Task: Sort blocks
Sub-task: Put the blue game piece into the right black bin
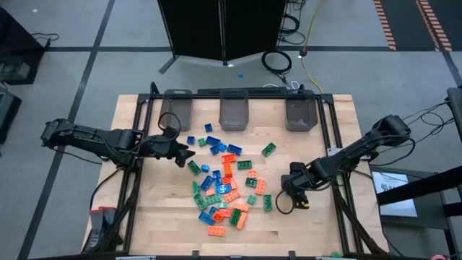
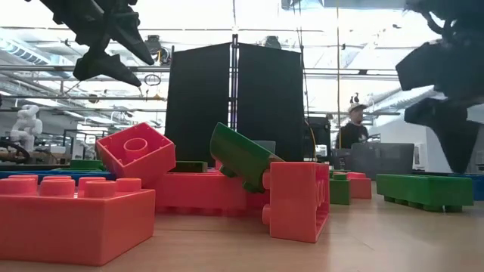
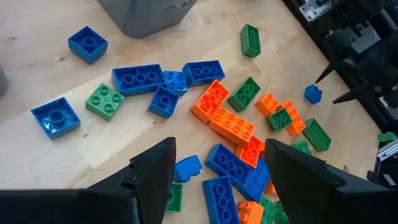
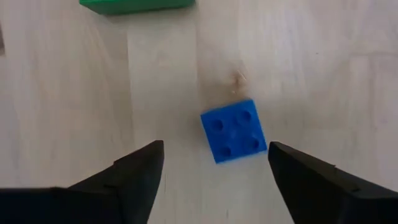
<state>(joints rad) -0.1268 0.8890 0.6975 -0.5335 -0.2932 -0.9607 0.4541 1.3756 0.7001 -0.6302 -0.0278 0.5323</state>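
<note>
A small blue block [image 4: 234, 130] with four studs is lying flat on the bare wooden table [image 1: 159, 217], alone, in the middle of the right wrist frame. The right gripper [image 4: 214, 177] is hovering just over it with its fingers spread wide to either side, gripping nothing. In the overhead frame this gripper [image 1: 286, 196] is sitting at centre right, its dark arm reaching in bent from the right edge, just right of the main heap.

The blocks [image 1: 224, 184] are lying scattered in a loose pile at the middle of the overhead frame, dozens in orange, green and blue, too tangled for a sure count of each colour. One green block [image 1: 268, 149] is lying apart toward the upper right of the pile.

The left gripper [image 1: 186, 153] is hanging at centre left of the overhead frame, its arm stretched in from the left edge, fingers standing partly apart and empty above the pile's upper left fringe.

Three grey bins are standing in a row along the table's far edge, in the upper middle: left bin [image 1: 176, 108], middle bin [image 1: 233, 108], right bin [image 1: 301, 112]
</note>
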